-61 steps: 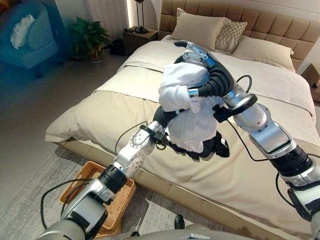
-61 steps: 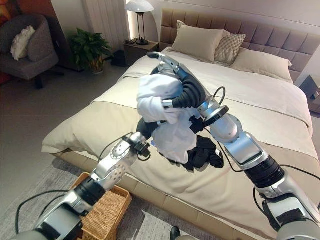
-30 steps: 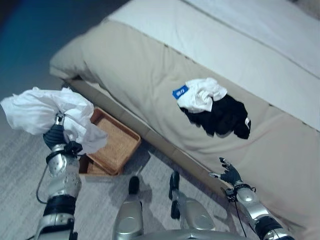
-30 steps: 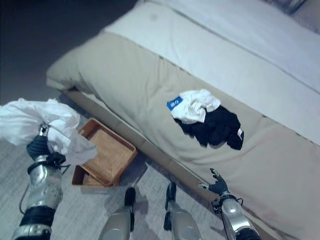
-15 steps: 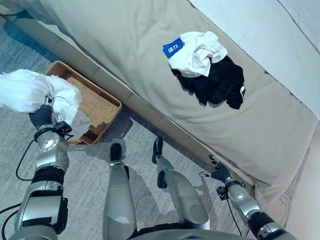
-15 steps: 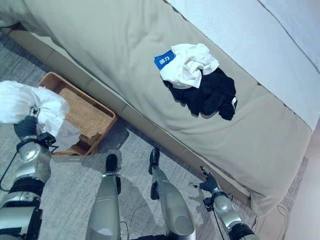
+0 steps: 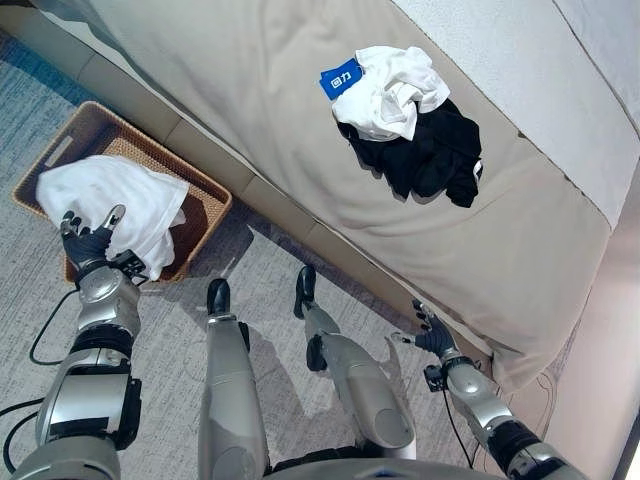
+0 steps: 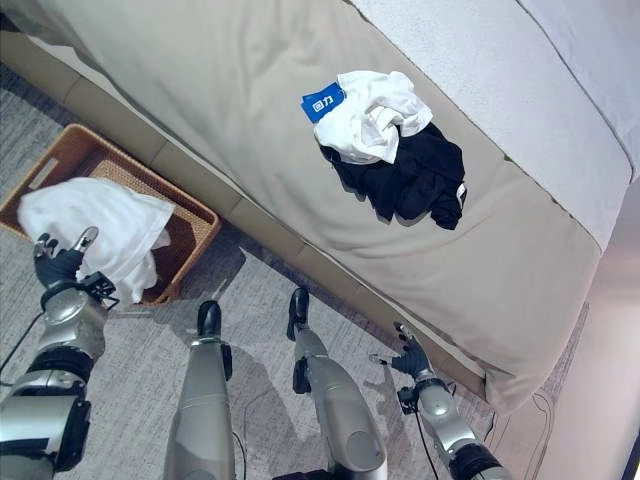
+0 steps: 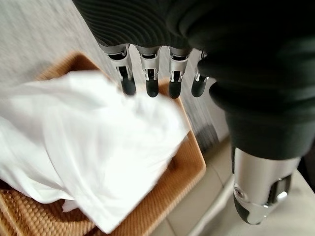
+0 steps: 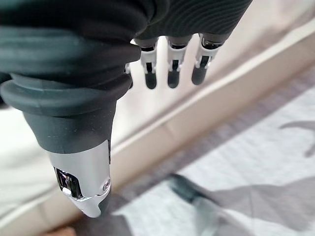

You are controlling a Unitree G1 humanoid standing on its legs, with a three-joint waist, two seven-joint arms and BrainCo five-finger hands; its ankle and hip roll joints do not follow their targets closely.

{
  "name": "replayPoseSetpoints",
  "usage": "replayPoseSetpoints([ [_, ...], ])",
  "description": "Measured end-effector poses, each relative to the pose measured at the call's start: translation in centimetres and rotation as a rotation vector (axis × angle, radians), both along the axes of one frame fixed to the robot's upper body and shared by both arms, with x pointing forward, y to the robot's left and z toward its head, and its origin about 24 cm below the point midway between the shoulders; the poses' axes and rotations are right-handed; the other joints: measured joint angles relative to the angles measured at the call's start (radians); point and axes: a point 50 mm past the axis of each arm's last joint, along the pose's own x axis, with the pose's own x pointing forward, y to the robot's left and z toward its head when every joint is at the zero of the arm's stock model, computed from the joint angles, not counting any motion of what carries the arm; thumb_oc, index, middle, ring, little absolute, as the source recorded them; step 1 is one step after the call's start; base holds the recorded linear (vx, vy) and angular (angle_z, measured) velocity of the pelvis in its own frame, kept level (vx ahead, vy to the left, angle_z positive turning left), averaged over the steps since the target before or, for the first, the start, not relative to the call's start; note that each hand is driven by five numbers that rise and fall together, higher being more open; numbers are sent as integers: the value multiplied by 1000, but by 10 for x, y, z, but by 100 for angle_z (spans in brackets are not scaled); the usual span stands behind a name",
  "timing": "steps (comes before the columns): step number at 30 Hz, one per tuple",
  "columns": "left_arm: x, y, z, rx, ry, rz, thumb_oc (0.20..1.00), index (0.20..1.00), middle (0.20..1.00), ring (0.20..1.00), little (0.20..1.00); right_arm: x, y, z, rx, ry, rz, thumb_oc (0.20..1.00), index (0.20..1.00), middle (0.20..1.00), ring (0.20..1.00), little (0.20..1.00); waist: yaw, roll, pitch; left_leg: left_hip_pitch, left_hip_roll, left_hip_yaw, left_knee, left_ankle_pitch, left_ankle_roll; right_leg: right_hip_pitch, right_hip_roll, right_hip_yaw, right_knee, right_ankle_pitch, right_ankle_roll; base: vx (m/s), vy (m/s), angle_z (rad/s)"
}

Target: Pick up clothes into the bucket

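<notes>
A white garment (image 7: 115, 205) lies in the brown wicker basket (image 7: 70, 140) on the floor beside the bed, draping over its near rim. My left hand (image 7: 88, 243) hovers just in front of the basket, fingers straight and open, holding nothing; its fingers (image 9: 150, 81) hang above the cloth (image 9: 83, 147). On the beige bed (image 7: 250, 90) a white garment with a blue tag (image 7: 385, 88) rests on a black garment (image 7: 435, 155). My right hand (image 7: 432, 338) hangs low by the bed's side, open and empty, shown close in the right wrist view (image 10: 170, 64).
The bed's base board (image 7: 260, 195) runs diagonally right behind the basket. Grey carpet (image 7: 30, 110) surrounds the basket. A white sheet (image 7: 520, 70) covers the far part of the bed.
My left hand has let go of the white garment, which has dropped into the basket. The fingers have straightened. The camera has tilted sharply down; my right hand has dropped low.
</notes>
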Motion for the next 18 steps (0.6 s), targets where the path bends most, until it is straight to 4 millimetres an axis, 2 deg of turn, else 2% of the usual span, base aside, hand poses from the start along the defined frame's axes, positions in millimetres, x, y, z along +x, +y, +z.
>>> replayPoseSetpoints([
  [2, -7, 3, -8, -42, 0, 40, 1000, 1000, 1000, 1000, 1000, 9, 3, 11, 34, -54, -15, 1000, 1000, 1000, 1000, 1000, 6, 0, 0, 6, -1, 3, -13, 4, 5, -1, -2, 1, 0, 1, 0, 0, 0, 0],
  [4, -18, 8, -18, -60, 27, 68, 1000, 1000, 1000, 1000, 1000, 19, 5, 31, 89, -153, -52, 1000, 1000, 1000, 1000, 1000, 2, 0, 0, 22, -3, 12, -36, 9, 12, 0, -7, 10, 0, 2, 3, 5, 11, -8],
  [7, -37, 9, -41, -82, 96, 103, 1000, 1000, 1000, 1000, 1000, 43, 2, 72, 135, -346, -104, 1000, 1000, 1000, 1000, 1000, 15, 5, 3, 57, -9, 33, -70, 16, 19, 9, -16, 23, 0, 3, 2, -5, 15, -8],
  [8, -38, 6, -44, -76, 109, 97, 1000, 1000, 1000, 1000, 1000, 45, 0, 79, 142, -382, -123, 1000, 1000, 1000, 1000, 1000, 14, 5, 4, 61, -9, 35, -79, 21, 19, 8, -19, 24, 0, 3, 1, -1, 24, 5],
  [9, -40, 0, -52, -49, 155, 79, 1000, 1000, 1000, 1000, 1000, 58, -3, 101, 137, -475, -146, 1000, 1000, 1000, 1000, 1000, 20, 15, 10, 71, -18, 35, -102, 32, 25, 9, -27, 22, 2, 1, -1, 3, 8, 10],
  [10, -38, -8, -58, -32, 181, 47, 1000, 1000, 1000, 1000, 1000, 64, -10, 115, 129, -530, -175, 1000, 1000, 1000, 1000, 1000, 25, 22, 15, 77, -21, 39, -117, 39, 24, 9, -32, 23, 2, 1, -1, -10, 22, 16],
  [11, -33, -23, -64, 13, 223, -10, 1000, 1000, 1000, 1000, 1000, 75, -19, 141, 103, -638, -217, 1000, 1000, 1000, 1000, 1000, 41, 42, 29, 91, -32, 41, -140, 57, 26, 9, -45, 22, 5, 1, -2, -4, 12, 16],
  [12, -32, -31, -67, 43, 238, -41, 1000, 1000, 1000, 1000, 1000, 78, -24, 151, 84, -678, -238, 1000, 1000, 1000, 1000, 1000, 54, 55, 38, 98, -38, 38, -153, 65, 30, 9, -50, 21, 11, 1, -4, 2, 9, 20],
  [13, -29, -54, -72, 129, 269, -143, 1000, 1000, 1000, 1000, 1000, 87, -33, 177, 43, -769, -277, 1000, 1000, 1000, 1000, 1000, 67, 79, 54, 116, -49, 38, -189, 83, 30, 6, -64, 19, 24, -7, -4, 14, -13, 19],
  [14, -28, -63, -73, 180, 284, -196, 1000, 1000, 1000, 1000, 1000, 89, -37, 185, 32, -800, -296, 1000, 1000, 1000, 1000, 1000, 60, 87, 59, 123, -55, 38, -207, 93, 29, 2, -69, 18, 30, -9, -5, -6, -13, 24],
  [15, -27, -89, -80, 273, 309, -324, 1000, 1000, 1000, 1000, 1000, 94, -46, 206, -2, -879, -347, 1000, 1000, 1000, 1000, 1000, 88, 112, 70, 138, -67, 32, -245, 115, 33, -2, -84, 10, 42, -18, -4, 23, -45, 20],
  [16, -27, -96, -82, 289, 309, -355, 1000, 1000, 1000, 1000, 1000, 94, -51, 210, -15, -894, -373, 1000, 1000, 1000, 1000, 1000, 89, 120, 72, 144, -71, 32, -261, 123, 32, -6, -89, 10, 50, -22, -6, 20, -74, 24],
  [18, -32, -124, -100, 235, 330, -433, 1000, 1000, 1000, 1000, 1000, 99, -60, 228, -75, -945, -424, 1000, 1000, 1000, 1000, 1000, 114, 147, 75, 171, -82, 25, -315, 150, 35, -12, -106, -4, 81, -46, -2, 20, -87, 22],
])
